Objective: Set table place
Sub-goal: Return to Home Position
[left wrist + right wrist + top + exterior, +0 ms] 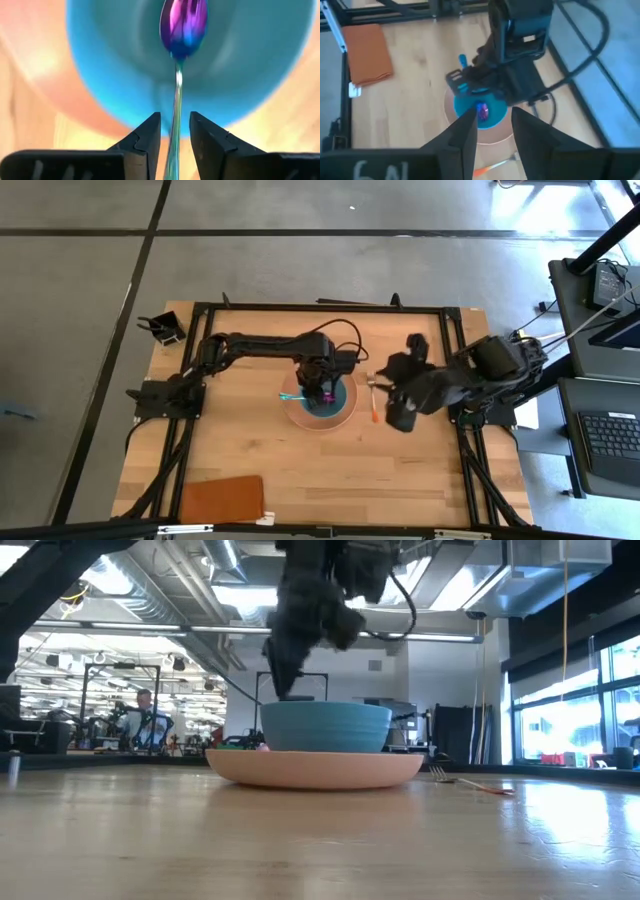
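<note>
The teal bowl (pixel 325 727) stands on the salmon-orange plate (pixel 315 768) at the table's middle. The spoon lies slanted in the bowl, its purple head (pixel 183 22) inside and its teal handle (pixel 289 395) reaching out over the bowl's left rim. My left gripper (pixel 175 116) points down over the bowl, open a little. Its fingers stand on either side of the spoon's handle, with a gap showing on both sides. The orange-handled fork (pixel 373 406) lies on the table right of the plate. My right gripper (pixel 492 111) is open and empty, raised above the table beside the fork.
A folded brown cloth (pixel 222 498) lies at the table's near edge, left of centre. A small black holder (pixel 165 328) sits at the far left corner. The black rail frame (pixel 320 307) runs round the tabletop. Bare wood lies in front of the plate.
</note>
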`<state>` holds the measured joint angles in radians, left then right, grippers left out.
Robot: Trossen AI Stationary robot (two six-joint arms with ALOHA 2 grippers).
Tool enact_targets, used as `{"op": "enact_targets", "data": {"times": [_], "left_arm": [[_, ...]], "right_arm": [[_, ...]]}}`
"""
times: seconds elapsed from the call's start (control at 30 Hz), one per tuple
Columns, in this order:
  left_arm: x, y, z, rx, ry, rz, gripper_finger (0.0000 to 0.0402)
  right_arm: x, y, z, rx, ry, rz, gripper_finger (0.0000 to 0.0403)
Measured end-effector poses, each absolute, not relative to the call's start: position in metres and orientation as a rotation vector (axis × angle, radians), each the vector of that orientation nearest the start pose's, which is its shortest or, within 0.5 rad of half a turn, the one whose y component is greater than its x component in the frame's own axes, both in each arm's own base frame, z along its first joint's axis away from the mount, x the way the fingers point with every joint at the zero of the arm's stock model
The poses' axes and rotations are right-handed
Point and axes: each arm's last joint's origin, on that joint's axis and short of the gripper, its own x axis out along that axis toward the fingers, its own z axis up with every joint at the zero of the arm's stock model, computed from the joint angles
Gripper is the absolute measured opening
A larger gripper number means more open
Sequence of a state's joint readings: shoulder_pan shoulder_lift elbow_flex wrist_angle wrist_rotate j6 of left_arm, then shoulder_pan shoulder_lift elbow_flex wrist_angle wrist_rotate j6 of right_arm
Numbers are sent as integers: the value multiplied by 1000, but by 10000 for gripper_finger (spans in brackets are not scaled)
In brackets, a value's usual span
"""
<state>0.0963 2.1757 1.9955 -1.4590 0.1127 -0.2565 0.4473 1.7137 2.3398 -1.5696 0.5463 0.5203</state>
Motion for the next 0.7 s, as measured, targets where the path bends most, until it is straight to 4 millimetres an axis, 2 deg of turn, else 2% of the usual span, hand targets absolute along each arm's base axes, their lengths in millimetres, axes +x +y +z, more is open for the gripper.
{"op": "enact_targets", "data": {"times": [0.1,0.17,0.3,0.37,0.47,0.6,0.7], "left_arm": [[409,36,264,-382,1651,217,92],[410,36,286,-415,1552,219,88],[395,32,357,-436,1316,176,77],[380,31,389,-425,1194,144,72],[342,32,432,-394,1044,103,65],[272,32,480,-366,927,162,56],[223,28,509,-339,794,195,50]], "right_arm": [[241,99,492,11,754,-256,124],[232,97,497,39,749,-213,124],[211,91,508,120,740,-121,124],[199,87,514,137,714,-115,124],[183,79,523,137,667,-117,124],[157,66,534,142,601,-117,124],[143,58,539,128,563,-130,124]]}}
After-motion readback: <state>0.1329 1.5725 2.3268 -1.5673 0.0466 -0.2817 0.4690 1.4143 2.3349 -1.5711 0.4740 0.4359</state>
